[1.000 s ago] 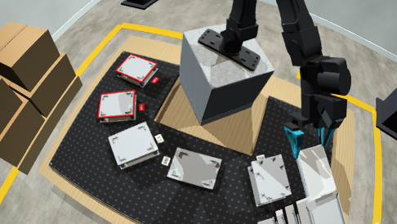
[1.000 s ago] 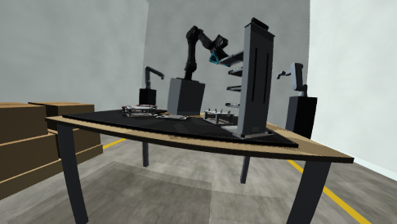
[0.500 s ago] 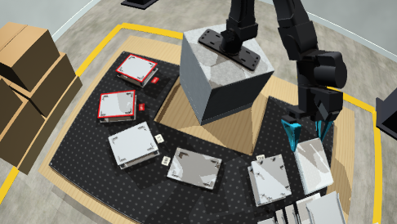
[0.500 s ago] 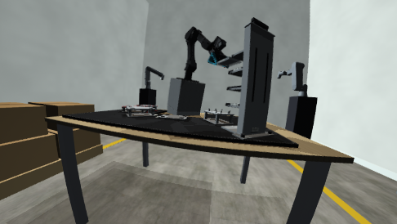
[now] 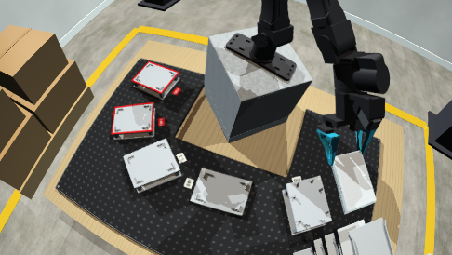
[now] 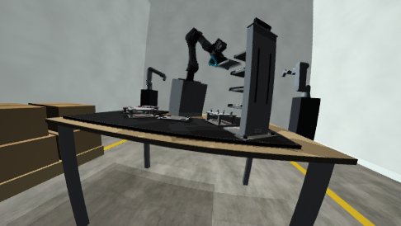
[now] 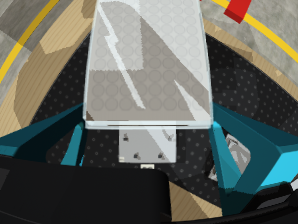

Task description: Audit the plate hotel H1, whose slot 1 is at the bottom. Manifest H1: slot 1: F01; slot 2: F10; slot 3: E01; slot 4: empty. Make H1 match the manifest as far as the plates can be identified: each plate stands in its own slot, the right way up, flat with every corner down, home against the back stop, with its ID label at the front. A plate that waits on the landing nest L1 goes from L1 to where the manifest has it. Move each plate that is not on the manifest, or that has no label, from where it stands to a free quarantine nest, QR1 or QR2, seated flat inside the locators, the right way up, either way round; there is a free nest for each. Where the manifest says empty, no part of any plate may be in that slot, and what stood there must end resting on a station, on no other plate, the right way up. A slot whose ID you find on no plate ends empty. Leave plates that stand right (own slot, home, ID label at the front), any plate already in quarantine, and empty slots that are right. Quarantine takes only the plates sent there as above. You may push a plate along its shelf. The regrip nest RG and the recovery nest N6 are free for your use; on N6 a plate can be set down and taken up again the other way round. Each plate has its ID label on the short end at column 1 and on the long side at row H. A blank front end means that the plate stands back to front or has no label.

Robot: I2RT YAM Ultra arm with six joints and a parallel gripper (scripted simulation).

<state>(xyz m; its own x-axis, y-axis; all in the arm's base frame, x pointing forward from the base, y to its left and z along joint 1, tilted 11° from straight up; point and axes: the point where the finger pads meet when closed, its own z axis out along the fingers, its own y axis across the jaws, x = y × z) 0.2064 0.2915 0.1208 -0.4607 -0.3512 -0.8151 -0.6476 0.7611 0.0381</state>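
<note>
My gripper (image 5: 346,140) grips a white plate (image 5: 354,181) by its long sides, near the plate's close end. In the wrist view the two cyan fingers flank the near corners of the plate (image 7: 148,56), and the plate stretches away from me. I see only its top face and no ID label. In the side view the gripper (image 6: 212,61) holds the plate (image 6: 228,63) in the air in front of the upper shelves of the hotel H1 (image 6: 257,80), clear of the tower. The hotel's shelves stick out to the left of the tower, and I cannot make out what stands on them.
Two red-rimmed quarantine nests (image 5: 155,79) (image 5: 133,119) lie at the far left of the black mat. Three grey nests (image 5: 151,164) (image 5: 220,191) (image 5: 307,205) lie along the front. The arm's grey pedestal (image 5: 256,88) stands in the middle. Cardboard boxes (image 5: 33,93) are stacked off the table's left.
</note>
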